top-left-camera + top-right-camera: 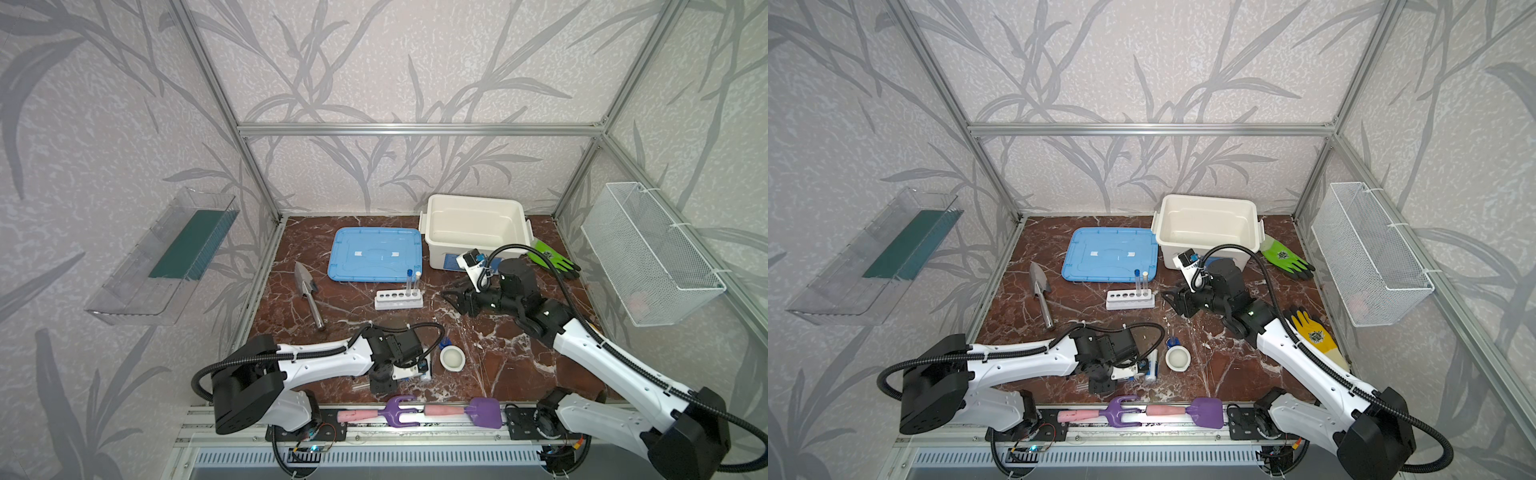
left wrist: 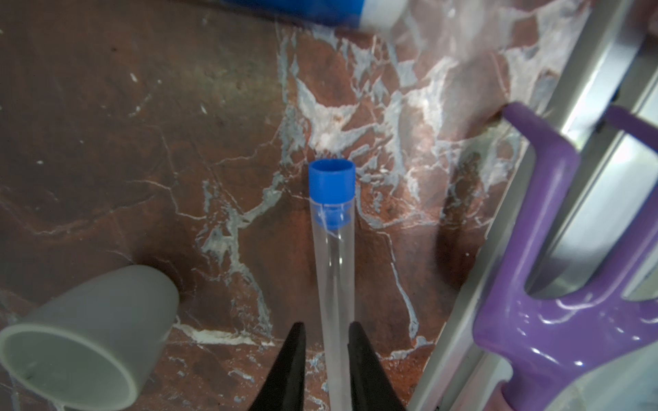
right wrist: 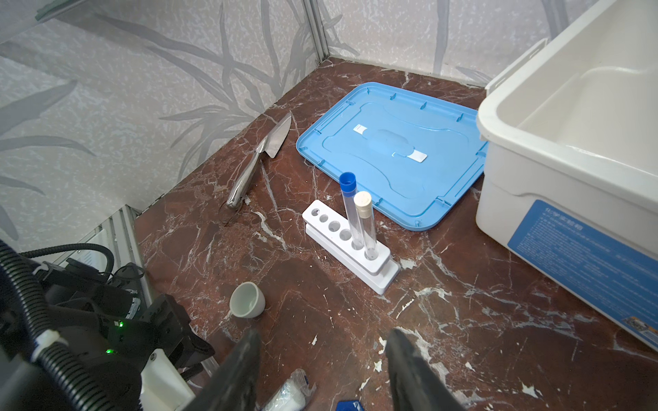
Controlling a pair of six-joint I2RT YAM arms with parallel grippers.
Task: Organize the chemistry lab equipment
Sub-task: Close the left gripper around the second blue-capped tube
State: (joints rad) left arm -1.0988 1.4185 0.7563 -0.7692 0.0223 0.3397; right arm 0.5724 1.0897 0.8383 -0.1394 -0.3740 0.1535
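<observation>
My left gripper (image 2: pixel 327 338) is slightly open around a clear blue-capped test tube (image 2: pixel 333 227) low over the table's front edge; from above the arm hides most of the tube. A small white cup (image 2: pixel 89 338) stands upright beside it. The white six-hole rack (image 1: pixel 399 299) holds two upright tubes, one blue-capped (image 3: pixel 348 181) and one cream-capped (image 3: pixel 362 201). My right gripper (image 1: pixel 451 297) hovers open and empty to the right of the rack. A white bowl (image 1: pixel 452 367), a small blue piece (image 1: pixel 446 343) and a white blue-labelled bottle (image 1: pixel 1152 365) sit right of the left gripper.
At the back stand an open white bin (image 1: pixel 432 232) and its blue lid (image 1: pixel 376 255). A metal trowel (image 1: pixel 307 286) lies left. A purple fork (image 1: pixel 395 411) and shovel (image 1: pixel 484 411) rest on the front rail. A green glove (image 1: pixel 552 257) and a yellow glove (image 1: pixel 1312 336) lie right.
</observation>
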